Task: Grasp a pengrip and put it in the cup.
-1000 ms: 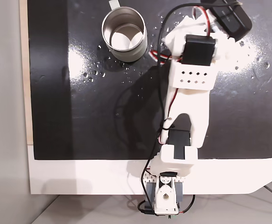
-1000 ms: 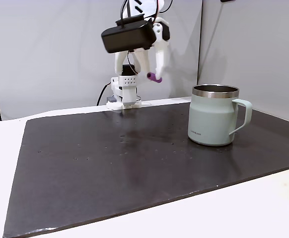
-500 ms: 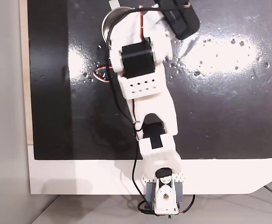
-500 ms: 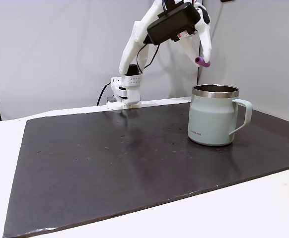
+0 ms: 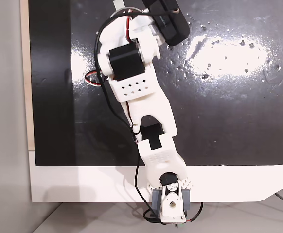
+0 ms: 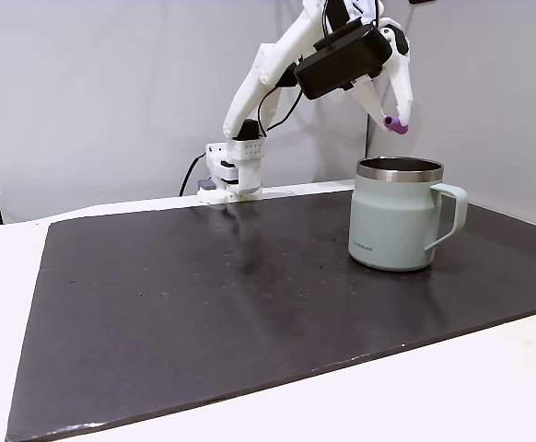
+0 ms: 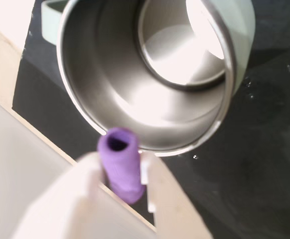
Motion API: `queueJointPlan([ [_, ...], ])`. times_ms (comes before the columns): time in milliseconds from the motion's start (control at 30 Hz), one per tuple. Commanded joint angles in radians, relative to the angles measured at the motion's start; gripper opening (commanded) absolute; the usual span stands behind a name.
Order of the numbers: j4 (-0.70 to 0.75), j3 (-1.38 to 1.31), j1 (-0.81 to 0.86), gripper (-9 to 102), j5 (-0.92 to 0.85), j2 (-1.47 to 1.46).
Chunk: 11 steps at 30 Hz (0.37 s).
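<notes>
Fingers (image 7: 92, 174) pinching the pengrip (image 7: 121, 164), hollow end aimed at the cup (image 7: 135, 99), long axis running out past the tips. Held in air above the rim in the side fixed view (image 6: 394, 123). Black mat (image 6: 203, 304) on white tabletop (image 6: 489, 387); grey walls behind.

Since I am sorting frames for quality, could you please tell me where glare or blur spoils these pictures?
In a fixed view from above, glare whitens the glossy black mat; in the wrist view, the round silver metal cup has a blown-out highlight inside, and the white fingers holding the small purple pengrip are blurred.
</notes>
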Motion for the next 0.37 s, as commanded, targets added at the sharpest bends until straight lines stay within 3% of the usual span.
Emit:
queueJointPlan([
  [0,0.005,-0.064,0.015,33,0.012,0.015],
  [67,0.005,-0.072,0.020,37,0.020,0.015],
  [333,0.006,-0.067,0.028,38,0.018,0.015],
])
